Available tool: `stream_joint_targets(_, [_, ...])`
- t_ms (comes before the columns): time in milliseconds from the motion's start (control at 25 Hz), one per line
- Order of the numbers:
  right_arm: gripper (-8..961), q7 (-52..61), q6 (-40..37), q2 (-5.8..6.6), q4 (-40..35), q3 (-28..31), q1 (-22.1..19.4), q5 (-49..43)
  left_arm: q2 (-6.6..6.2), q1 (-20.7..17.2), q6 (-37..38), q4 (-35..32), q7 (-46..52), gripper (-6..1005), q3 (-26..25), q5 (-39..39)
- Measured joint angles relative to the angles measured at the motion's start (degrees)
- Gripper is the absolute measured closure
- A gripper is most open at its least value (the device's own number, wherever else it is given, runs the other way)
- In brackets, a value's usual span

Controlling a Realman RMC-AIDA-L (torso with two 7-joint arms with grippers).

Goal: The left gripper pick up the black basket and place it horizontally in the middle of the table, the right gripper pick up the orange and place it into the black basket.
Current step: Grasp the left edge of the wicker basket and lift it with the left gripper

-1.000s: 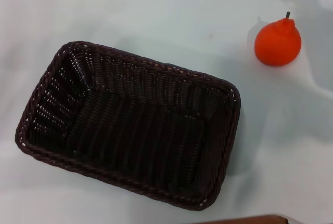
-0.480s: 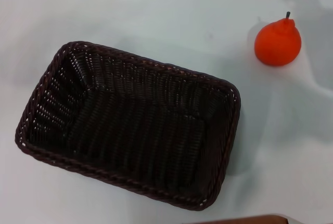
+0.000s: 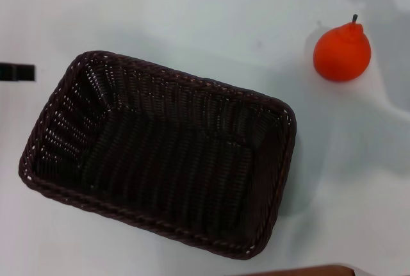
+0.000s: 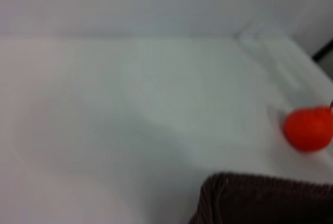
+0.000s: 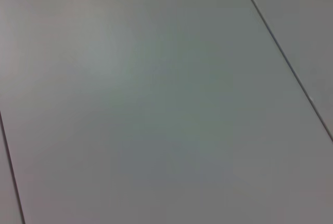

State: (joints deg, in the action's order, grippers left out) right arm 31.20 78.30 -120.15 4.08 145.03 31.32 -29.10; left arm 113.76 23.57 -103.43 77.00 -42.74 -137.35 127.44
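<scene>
The black basket [image 3: 160,154] lies on the white table [image 3: 192,20], empty, skewed with its long side running from upper left to lower right. A corner of it shows in the left wrist view [image 4: 265,200]. The orange [image 3: 341,52] stands upright at the far right of the table, apart from the basket; it also shows in the left wrist view [image 4: 308,129]. The tip of my left gripper [image 3: 16,72] shows as a thin black bar at the left edge, just beyond the basket's far left corner. My right gripper is out of view.
A brown edge [image 3: 301,271] shows at the bottom of the head view, beside the basket's near corner. The right wrist view shows only a plain grey panelled surface [image 5: 166,99].
The left gripper's black tip has come into the head view at the left edge. The basket and the orange have not moved.
</scene>
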Motion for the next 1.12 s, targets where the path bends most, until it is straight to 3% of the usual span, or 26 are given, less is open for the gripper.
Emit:
stream_joint_targets(240, [28,0.00,0.00,0.00,-0.04,0.00,0.15,0.00,2.76,2.96,0.47,-0.38,0.56,298,1.51,8.75])
stream_joint_targets(640, [29,0.00,-0.37,0.00,-0.05,0.35,0.08,0.00,3.48,3.68,0.69,-1.91,1.32,298,3.49,9.85])
stream_joint_targets(1120, [28,0.00,-0.69,0.00,-0.04,0.70,0.15,0.01,7.06,5.11,3.58,-3.05,1.21,297,6.34,17.32])
